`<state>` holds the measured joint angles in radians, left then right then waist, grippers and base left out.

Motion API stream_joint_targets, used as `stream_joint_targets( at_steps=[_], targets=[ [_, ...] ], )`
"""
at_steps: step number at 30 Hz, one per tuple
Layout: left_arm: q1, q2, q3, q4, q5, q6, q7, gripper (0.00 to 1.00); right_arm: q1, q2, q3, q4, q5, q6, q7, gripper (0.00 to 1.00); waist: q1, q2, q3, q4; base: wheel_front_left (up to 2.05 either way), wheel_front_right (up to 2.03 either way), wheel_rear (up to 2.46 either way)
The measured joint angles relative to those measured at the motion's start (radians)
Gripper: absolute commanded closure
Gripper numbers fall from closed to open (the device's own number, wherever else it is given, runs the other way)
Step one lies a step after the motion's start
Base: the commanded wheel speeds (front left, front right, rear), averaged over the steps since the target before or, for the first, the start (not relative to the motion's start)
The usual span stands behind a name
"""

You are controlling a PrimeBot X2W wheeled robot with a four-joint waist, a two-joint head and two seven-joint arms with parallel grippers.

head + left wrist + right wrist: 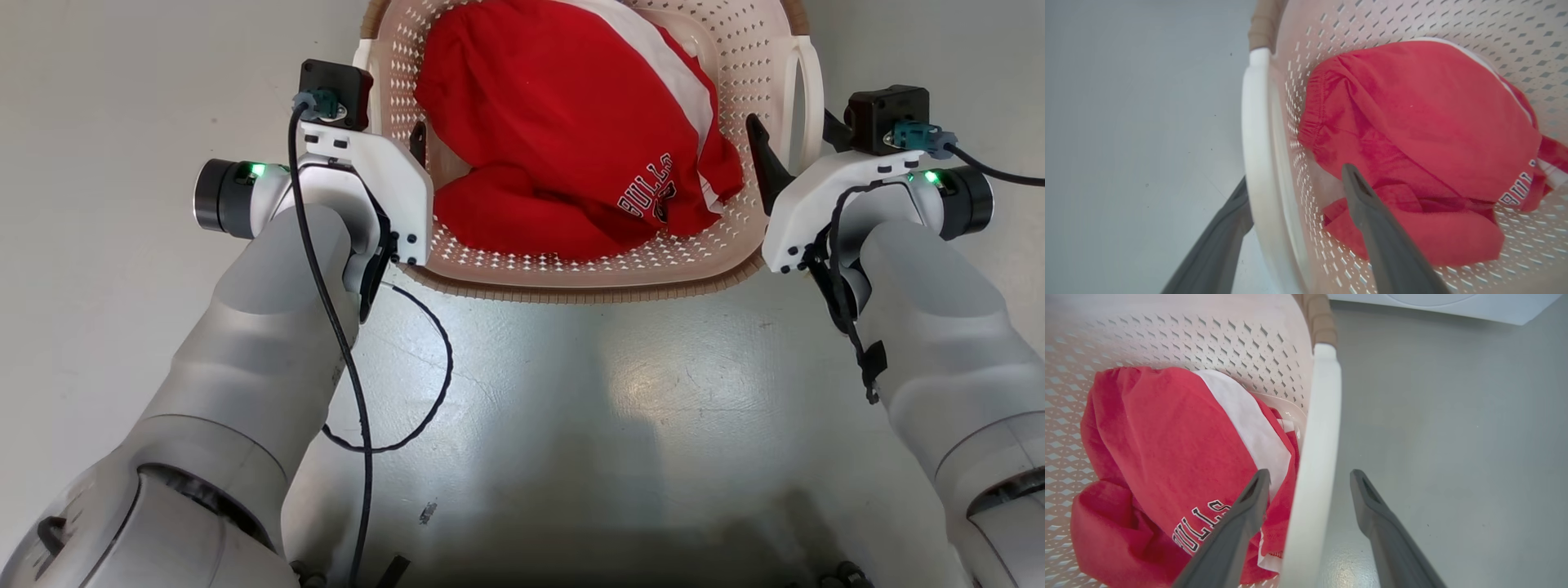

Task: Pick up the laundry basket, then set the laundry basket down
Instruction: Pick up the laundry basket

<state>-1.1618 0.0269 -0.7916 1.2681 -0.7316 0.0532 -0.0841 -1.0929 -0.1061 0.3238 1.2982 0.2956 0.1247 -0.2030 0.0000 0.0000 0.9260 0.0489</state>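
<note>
**Both hands spread astride the basket's handles**

Our left hand [1296, 179] is spread open. One long dark finger [1372, 228] reaches inside the basket, and the other [1216, 249] runs down the outside. The white plastic side handle [1255, 134] stands between them, with the outer finger close against it. Our right hand [1310, 473] is likewise open. Its inner finger [1237, 531] lies over the clothing and its outer finger [1384, 531] over the floor. The opposite white handle [1318, 428] passes through the gap, clear of both fingers.

Between the two hands sits the small cream-white perforated plastic laundry basket [571, 286], rounded-rectangular with a brown woven-look rim. In the head view its far end is cut off by the top edge. It rests on the pale grey glossy floor [522, 392].

Inside the basket lies a crumpled red fabric garment [555, 106] with a white panel and black-and-white lettering. The tip of the left hand's inner finger is just beside the garment's folds.

A thin black cable [326, 269] loops from the left wrist down over the pale forearm. In the right wrist view, the lower edge of a smooth white object [1453, 304] stands on the floor beyond the basket.
</note>
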Motion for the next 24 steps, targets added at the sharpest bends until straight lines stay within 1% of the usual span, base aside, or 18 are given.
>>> stream_joint_targets(
  at_steps=[2, 3, 4, 5, 6, 16, 24],
  targets=[
    [0.000, 0.000, -0.005, 0.001, -0.001, 0.000, 0.000, 0.00, 0.000, 0.000, 0.002, 0.000, 0.006, 0.000, 0.000, 0.00, 0.0000, 0.0000, 0.002, -0.001, 0.00, 0.00, 0.00],
    [0.000, 0.000, -0.008, 0.001, -0.003, 0.002, 0.000, 0.00, 0.000, 0.000, 0.004, 0.000, 0.006, 0.000, 0.000, 0.14, 0.0000, 0.0000, 0.003, -0.001, 0.00, 0.00, 0.00],
    [0.000, 0.000, -0.013, 0.001, -0.004, 0.003, 0.000, 0.17, 0.000, 0.000, 0.005, 0.000, 0.008, 0.000, 0.000, 0.48, 0.0000, 0.0000, 0.005, -0.002, 0.00, 0.00, 0.00],
    [0.000, 0.000, -0.017, 0.002, -0.005, 0.003, -0.004, 0.84, 0.000, 0.000, 0.007, 0.000, 0.013, 0.000, 0.000, 0.88, 0.0000, 0.0000, 0.007, -0.002, 0.00, 0.00, 0.00],
    [0.000, 0.000, -0.022, 0.002, -0.005, 0.003, -0.006, 1.00, 0.000, 0.000, 0.009, 0.000, 0.014, 0.000, 0.000, 1.00, 0.0000, 0.0000, 0.009, -0.002, 0.00, 0.00, 0.00],
    [-0.003, 0.001, -0.040, 0.012, -0.014, 0.003, -0.009, 1.00, -0.004, 0.001, 0.032, 0.002, 0.051, -0.002, 0.003, 1.00, 0.0000, 0.0000, 0.008, 0.002, 0.00, 0.00, 0.00],
    [0.007, 0.001, -0.053, 0.019, -0.028, 0.002, -0.002, 1.00, 0.007, 0.009, 0.044, 0.003, 0.080, -0.002, 0.049, 1.00, 0.0000, 0.0000, -0.034, 0.002, 0.00, 0.00, 0.00]
  ],
)
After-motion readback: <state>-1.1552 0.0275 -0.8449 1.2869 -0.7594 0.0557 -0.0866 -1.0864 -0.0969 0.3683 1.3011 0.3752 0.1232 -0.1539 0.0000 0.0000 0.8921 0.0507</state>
